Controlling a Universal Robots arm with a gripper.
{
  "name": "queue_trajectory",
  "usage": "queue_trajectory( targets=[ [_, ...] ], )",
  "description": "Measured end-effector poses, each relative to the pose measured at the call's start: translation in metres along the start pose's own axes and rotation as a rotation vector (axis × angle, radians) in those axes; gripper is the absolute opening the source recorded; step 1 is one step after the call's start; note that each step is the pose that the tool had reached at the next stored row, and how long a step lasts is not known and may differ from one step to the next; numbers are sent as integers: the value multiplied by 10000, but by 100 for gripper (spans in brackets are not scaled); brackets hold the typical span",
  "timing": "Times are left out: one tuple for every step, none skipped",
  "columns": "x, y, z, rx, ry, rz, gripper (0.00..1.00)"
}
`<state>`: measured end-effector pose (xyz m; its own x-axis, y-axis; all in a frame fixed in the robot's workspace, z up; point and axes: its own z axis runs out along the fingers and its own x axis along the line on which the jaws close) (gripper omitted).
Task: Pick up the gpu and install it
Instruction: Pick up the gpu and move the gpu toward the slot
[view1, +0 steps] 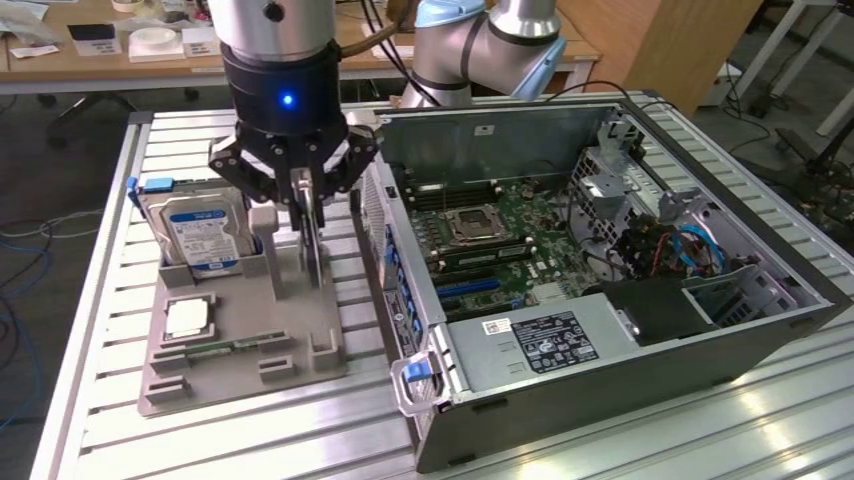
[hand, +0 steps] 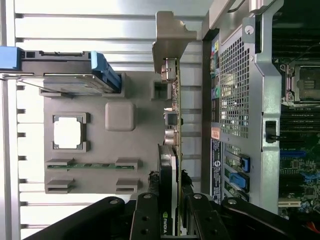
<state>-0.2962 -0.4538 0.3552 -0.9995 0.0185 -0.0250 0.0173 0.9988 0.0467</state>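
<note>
The gpu (view1: 311, 248) hangs on edge above the grey parts holder (view1: 240, 365), a thin green card with a black cooler and a silver end bracket (hand: 170, 35). My gripper (view1: 304, 200) has come down over it from above. In the wrist view the gpu (hand: 174, 125) runs edge-on between my two black fingers (hand: 151, 187), which press on both faces, so the gripper (hand: 170, 192) is shut on the card. The card has left its slot in the holder.
A silver hard drive (view1: 200, 235) stands in the holder beside the gpu, with a square chip (view1: 187, 318) and a memory stick (view1: 230, 347) lying in front. The open computer case (view1: 601, 330) lies close by at the exterior view's right, its motherboard (view1: 501, 225) exposed.
</note>
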Motion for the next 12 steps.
queue_trajectory(
  targets=[
    [-1, 1, -25, -1, 0, 0, 27],
    [-1, 3, -50, -1, 0, 1, 27],
    [-2, 4, -73, -1, -1, 0, 27],
    [-2, 5, -95, -1, -1, 0, 27],
    [-3, 5, -113, 0, 0, 0, 27],
    [-3, 6, -124, 0, 0, 0, 27],
    [-3, 6, -124, -2, -2, 0, 27],
    [-3, 6, -124, -2, -2, 0, 27],
    [-3, 6, -124, -2, -2, 0, 27],
    [-3, 6, -124, -1, -2, 0, 27],
    [-3, 6, -125, 0, 0, 0, 27],
    [-3, 6, -125, -1, 0, 0, 27]
  ],
)
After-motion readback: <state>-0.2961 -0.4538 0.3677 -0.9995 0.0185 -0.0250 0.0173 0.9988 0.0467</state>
